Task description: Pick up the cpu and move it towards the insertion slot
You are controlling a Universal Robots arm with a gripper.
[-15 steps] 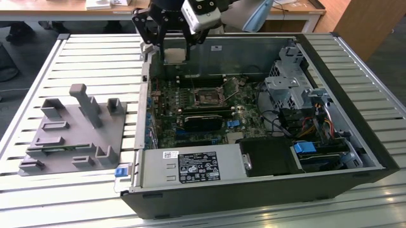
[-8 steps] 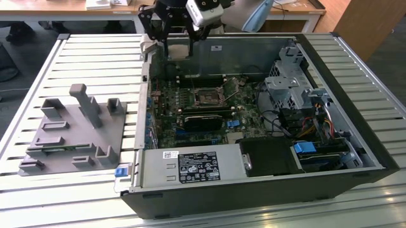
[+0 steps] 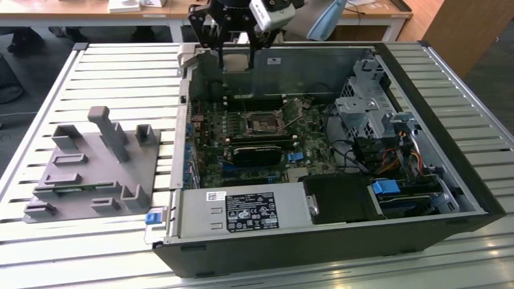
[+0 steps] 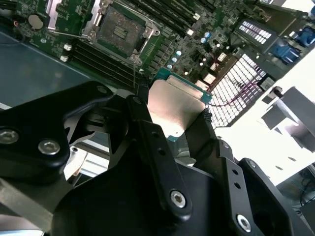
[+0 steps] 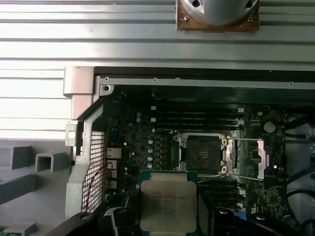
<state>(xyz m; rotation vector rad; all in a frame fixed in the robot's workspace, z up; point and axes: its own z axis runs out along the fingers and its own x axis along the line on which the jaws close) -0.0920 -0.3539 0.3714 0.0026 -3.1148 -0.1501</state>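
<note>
A: The hand is clamped on the cpu, carried above the open case, well apart from the slot.

B: Judged from here, the chip should travel level and line up square over the slot, staying off the lever.

A: The contact faces are hidden behind the chip, and in the exterior view the hand is cut off at the frame edge.

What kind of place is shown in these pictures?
Probably a robotics lab or test workshop: an open computer case lies on a slatted metal table, a grey fixture block sits beside it, and wooden desks stand behind.
</note>
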